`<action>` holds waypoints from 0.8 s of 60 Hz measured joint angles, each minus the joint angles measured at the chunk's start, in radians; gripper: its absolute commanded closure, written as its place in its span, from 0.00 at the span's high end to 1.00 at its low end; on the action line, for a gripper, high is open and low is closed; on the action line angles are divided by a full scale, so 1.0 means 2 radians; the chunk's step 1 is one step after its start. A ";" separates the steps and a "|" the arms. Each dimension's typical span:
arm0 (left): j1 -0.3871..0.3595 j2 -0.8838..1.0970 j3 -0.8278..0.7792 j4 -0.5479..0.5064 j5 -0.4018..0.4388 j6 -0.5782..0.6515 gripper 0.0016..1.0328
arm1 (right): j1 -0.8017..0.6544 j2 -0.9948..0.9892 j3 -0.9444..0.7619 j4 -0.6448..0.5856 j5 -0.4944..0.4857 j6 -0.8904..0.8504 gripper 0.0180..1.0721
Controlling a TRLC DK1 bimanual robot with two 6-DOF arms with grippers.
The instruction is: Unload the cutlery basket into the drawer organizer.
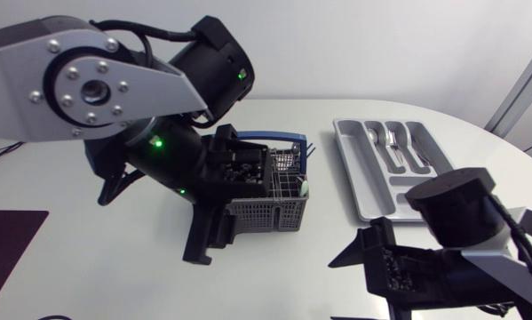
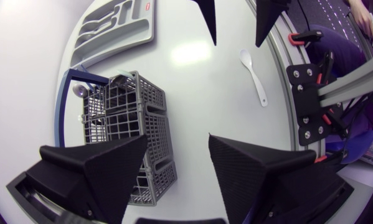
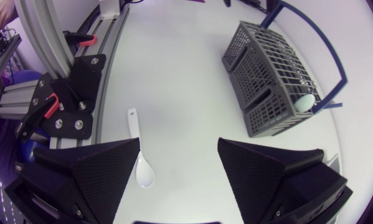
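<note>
My right claw (image 3: 179, 143) hangs wide open and empty over the white spoon (image 3: 140, 158), which lies flat on the table (image 3: 186, 74), near and right of the cutlery basket (image 3: 267, 68); it looks light, stiff and slippery, so I would pinch its thin handle.

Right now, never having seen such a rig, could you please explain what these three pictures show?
Two robot arms work at a white table. The head view looks down from above. Each wrist view comes from a camera on one arm, looking out past its own two black fingers. The left gripper hovers by a grey cutlery basket. The right gripper hangs close to a white spoon lying on the table. Both grippers are open and hold nothing. The grey drawer organizer already holds some metal cutlery.
</note>
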 measured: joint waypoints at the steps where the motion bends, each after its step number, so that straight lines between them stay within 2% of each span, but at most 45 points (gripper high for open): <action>1: 0.001 -0.003 -0.004 0.001 0.000 0.002 0.83 | 0.003 0.005 0.001 -0.002 0.000 -0.002 0.86; 7: 0.002 -0.020 -0.029 0.002 0.002 0.017 0.87 | 0.025 0.031 0.004 -0.009 0.014 -0.008 0.86; 23: -0.012 -0.025 -0.068 0.028 0.011 0.031 0.86 | 0.048 0.046 0.004 -0.013 0.021 -0.009 0.85; 29: -0.012 -0.025 -0.071 0.028 0.011 0.031 0.86 | 0.069 0.069 0.004 -0.008 0.021 -0.008 0.80; 33: -0.012 -0.025 -0.074 0.028 0.011 0.031 0.86 | 0.080 0.094 0.002 0.003 0.022 -0.008 0.73; 41: -0.012 -0.026 -0.093 0.028 0.011 0.031 0.86 | 0.107 0.143 0.002 0.027 0.036 -0.008 0.72; 48: -0.006 -0.030 -0.107 0.028 0.011 0.031 0.86 | 0.119 0.180 0.002 0.043 0.046 -0.008 0.58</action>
